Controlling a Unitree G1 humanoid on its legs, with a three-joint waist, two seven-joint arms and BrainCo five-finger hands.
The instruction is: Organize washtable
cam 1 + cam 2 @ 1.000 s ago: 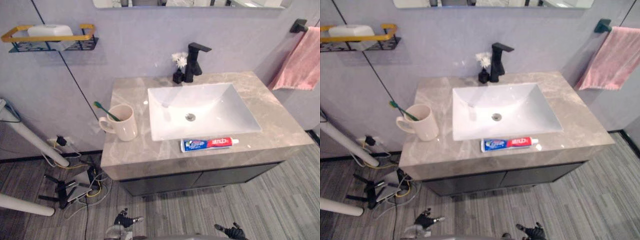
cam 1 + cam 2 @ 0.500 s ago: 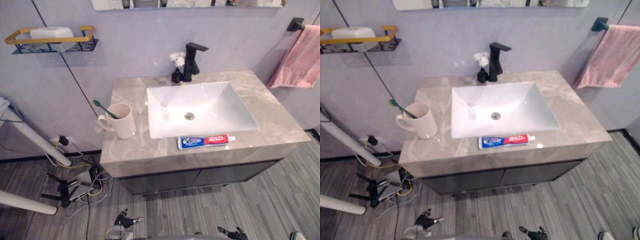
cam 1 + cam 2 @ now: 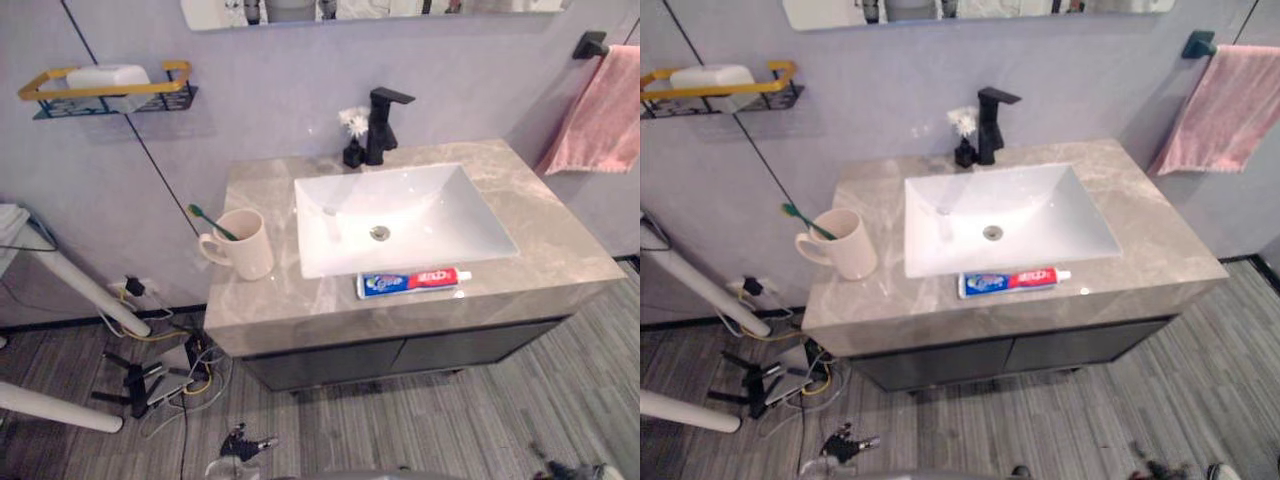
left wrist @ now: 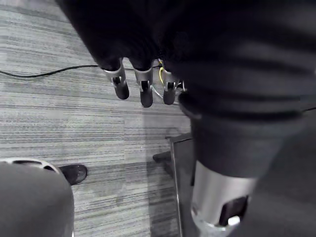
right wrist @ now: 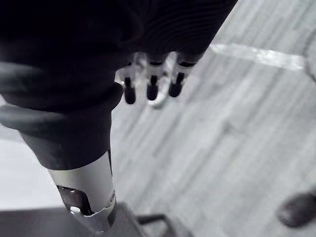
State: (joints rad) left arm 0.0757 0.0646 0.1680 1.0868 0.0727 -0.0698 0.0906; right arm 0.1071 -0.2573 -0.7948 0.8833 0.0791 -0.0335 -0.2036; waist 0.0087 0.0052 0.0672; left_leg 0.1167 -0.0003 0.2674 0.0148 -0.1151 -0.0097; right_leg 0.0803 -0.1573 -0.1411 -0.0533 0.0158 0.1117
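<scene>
Left hand point(image 4: 144, 90) down, toothpaste point(image 3: 412, 282) crosswise, cap right

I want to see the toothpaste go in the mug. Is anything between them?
Nothing visible: just bare countertop between the toothpaste tube and the mug. A green toothbrush leans inside the mug.

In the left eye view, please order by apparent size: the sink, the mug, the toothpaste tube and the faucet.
1. sink
2. mug and toothpaste tube, too close to rank: mug bulkier, tube longer
3. faucet
</scene>
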